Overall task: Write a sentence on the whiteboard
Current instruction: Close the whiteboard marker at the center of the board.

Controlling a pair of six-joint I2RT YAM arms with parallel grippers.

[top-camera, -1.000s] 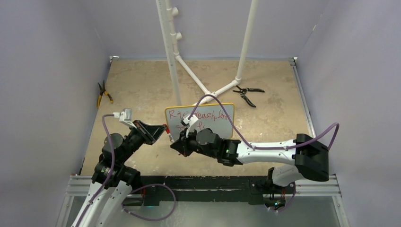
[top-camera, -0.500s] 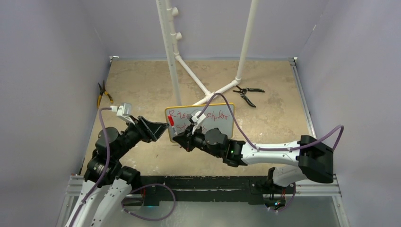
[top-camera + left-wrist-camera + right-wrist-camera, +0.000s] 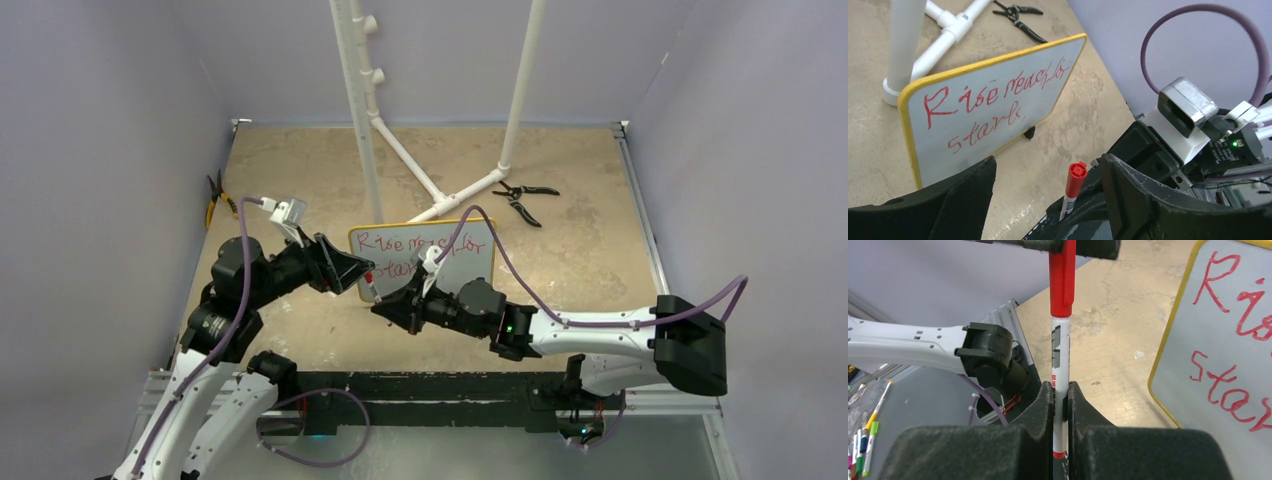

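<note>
A beige, stone-patterned table (image 3: 300,170) lies between pale violet walls. At its left edge, at about 9 o'clock from the centre, lies a pair of yellow-handled pliers (image 3: 218,200). The left pincer (image 3: 350,268) stands wide open, and the red cap of a marker (image 3: 1060,340) rises between its fingers, which do not grip it. The right pincer (image 3: 1060,400) is closed tight on the white body of this marker. Both pincers meet near the 7 o'clock corner of the whiteboard (image 3: 468,255), which stands tilted in the middle of the table. On it the sentence (image 3: 993,95) reads "Rise reach for stars" in two red lines. At 12 o'clock from the board stands a white pipe frame (image 3: 362,130), and black pliers (image 3: 522,197) lie at 2 o'clock.
</note>
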